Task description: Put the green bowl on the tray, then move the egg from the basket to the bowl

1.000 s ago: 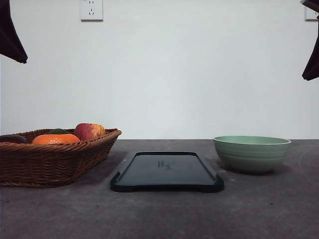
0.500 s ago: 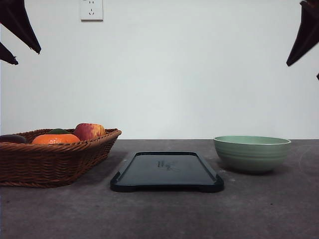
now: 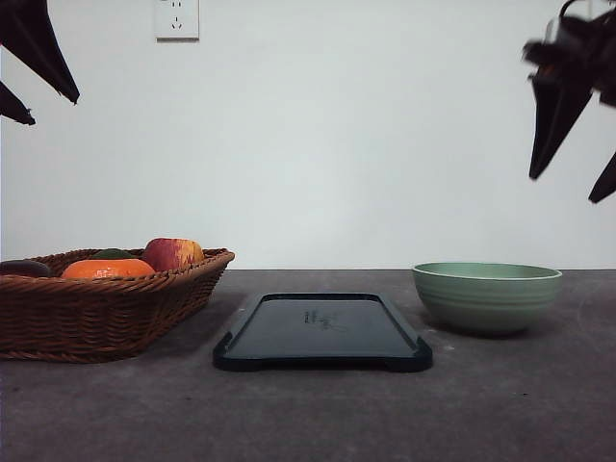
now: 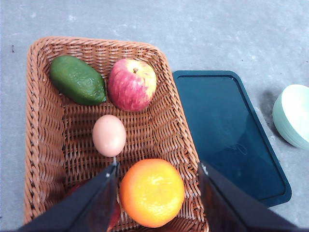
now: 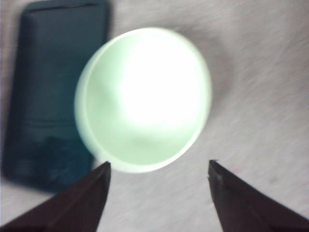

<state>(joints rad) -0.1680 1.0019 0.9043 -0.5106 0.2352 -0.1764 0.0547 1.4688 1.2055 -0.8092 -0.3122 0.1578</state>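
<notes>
Resting right of the tray, green bowl on bare table. Egg in basket left of tray. Left gripper and right gripper both spread, holding nothing.

Right wrist feed blurred. I see the green bowl on the grey tabletop, empty, close beside the tray; contact unclear. My right gripper hovers above the bowl, fingers spread wide, holding nothing.
</notes>
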